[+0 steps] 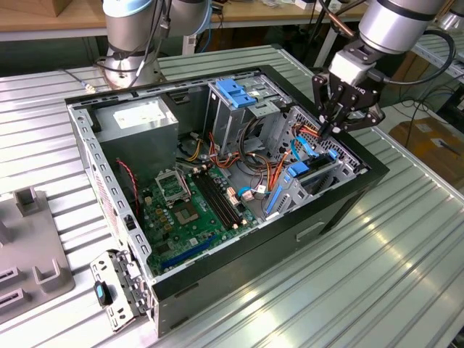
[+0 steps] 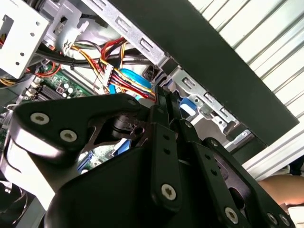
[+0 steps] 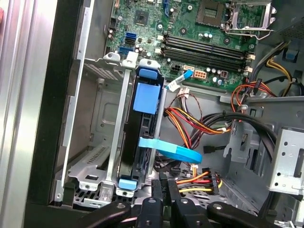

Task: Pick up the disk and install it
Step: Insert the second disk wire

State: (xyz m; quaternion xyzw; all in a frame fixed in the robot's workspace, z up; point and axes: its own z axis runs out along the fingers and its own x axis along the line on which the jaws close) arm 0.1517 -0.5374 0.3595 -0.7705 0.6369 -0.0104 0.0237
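Note:
The disk (image 3: 141, 135) stands on edge in the drive bay (image 3: 90, 142) at the case's front corner. Its blue plastic rail frame (image 3: 146, 97) runs along its sides, and blue tabs show at both ends. In the exterior view the disk's blue frame (image 1: 295, 174) sits low in the bay on the exterior view's right. My gripper (image 1: 328, 132) hangs just above that bay, over the bundle of wires. Its black fingers (image 3: 159, 187) are nearly closed, most likely with wires between them, and it is apart from the disk. In the second wrist view the gripper (image 2: 164, 94) points down at the bay.
A blue ribbon cable (image 3: 172, 151) crosses the disk, beside red, yellow and orange wires (image 3: 199, 124). The grey power-supply box (image 1: 138, 119), a light-blue bracket on the drive cage (image 1: 235, 93) and the motherboard (image 1: 192, 210) fill the open case. Its black wall (image 1: 341, 206) is close by.

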